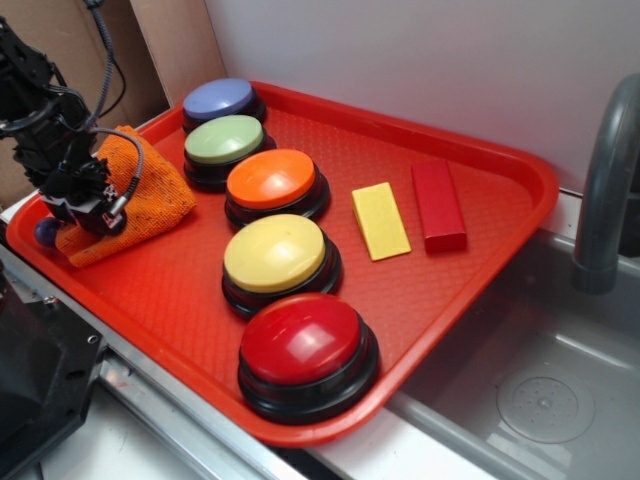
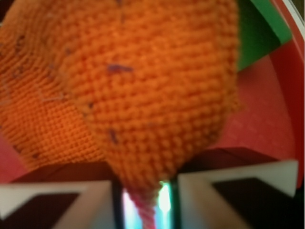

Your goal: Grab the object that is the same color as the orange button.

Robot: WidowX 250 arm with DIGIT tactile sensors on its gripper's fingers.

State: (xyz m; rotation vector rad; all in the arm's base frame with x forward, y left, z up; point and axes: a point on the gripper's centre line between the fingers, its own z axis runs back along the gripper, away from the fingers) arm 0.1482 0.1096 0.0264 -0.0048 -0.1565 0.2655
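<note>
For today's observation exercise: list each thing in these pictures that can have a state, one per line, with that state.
Claw: shut on the orange cloth.
Orange cloth: bunched, pinched by the claw, at the tray's left corner.
Orange button: upright, untouched.
Yellow block: lying flat.
Red block: lying flat.

From the wrist the orange cloth (image 2: pixel 143 95) is a clear weave filling just over half the frame, cut off at top and left, while beside the tray (image 1: pixel 520 175) the gripper (image 1: pixel 85 205) hides the cloth's near corner and its own fingertips.
</note>
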